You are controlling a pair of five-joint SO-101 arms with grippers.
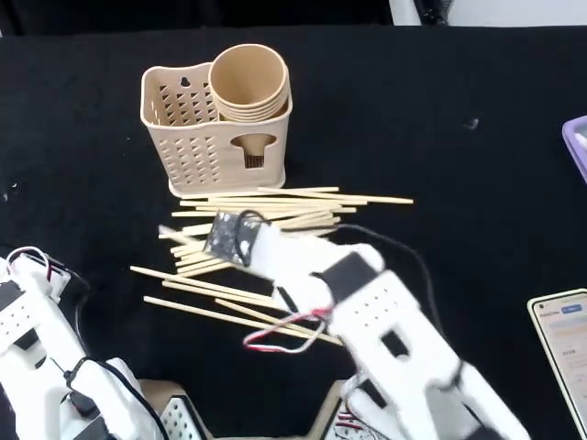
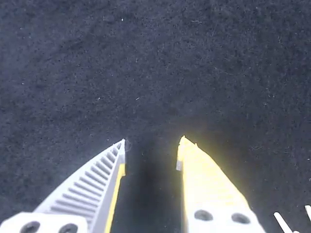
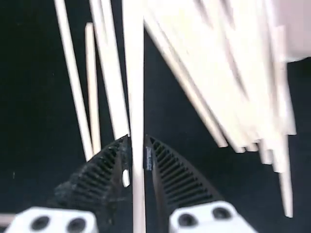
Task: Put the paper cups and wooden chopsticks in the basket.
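A beige slotted basket (image 1: 193, 151) stands at the back of the black cloth, with a stack of paper cups (image 1: 249, 82) in its right half. Several wooden chopsticks (image 1: 293, 206) lie scattered in front of it. My right gripper (image 1: 229, 238) is raised above the left part of that pile. In the right wrist view its fingers (image 3: 137, 141) are shut on a single chopstick (image 3: 134, 97) that runs lengthwise between them, with more sticks fanned out beyond. My left gripper (image 2: 151, 145) is open over bare black cloth; its arm (image 1: 32, 348) sits at the near left.
A phone (image 1: 561, 344) lies at the right edge, and a purple object (image 1: 578, 142) shows farther back on that edge. Loose chopsticks (image 1: 211, 302) stretch toward the near side, under the right arm. The cloth (image 1: 440, 110) to the right of the basket is bare.
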